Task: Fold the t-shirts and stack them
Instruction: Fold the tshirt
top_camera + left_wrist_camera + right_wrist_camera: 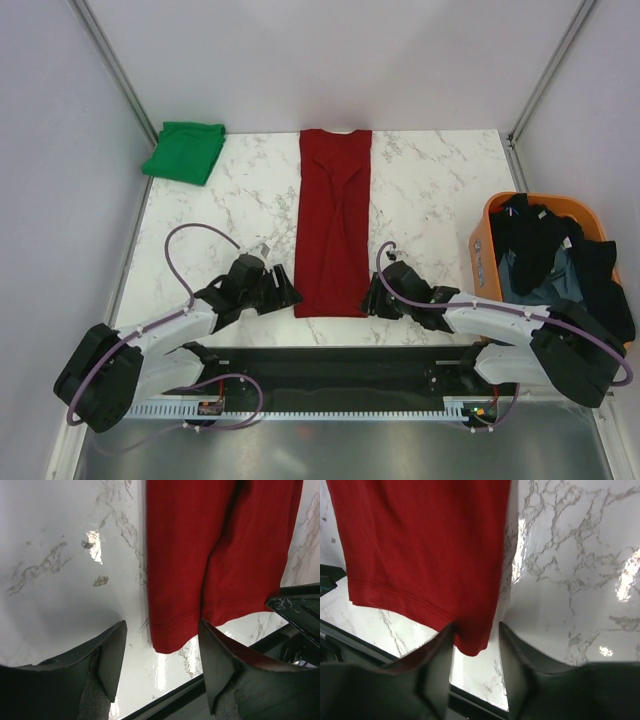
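Note:
A dark red t-shirt [335, 220], folded into a long narrow strip, lies down the middle of the marble table [230, 215]. My left gripper [289, 295] is open at the strip's near left corner; in the left wrist view that corner [170, 637] lies between the spread fingers [112, 655]. My right gripper [372, 298] is open at the near right corner, which shows between its fingers [437, 665] in the right wrist view [476, 637]. A bright green t-shirt [183, 151] lies folded at the back left. Black and grey-blue garments [545, 262] fill the basket.
An orange plastic basket [483, 245] stands at the table's right edge, beside the right arm. White walls enclose the back and sides. A black rail [330, 365] runs along the near edge between the arm bases.

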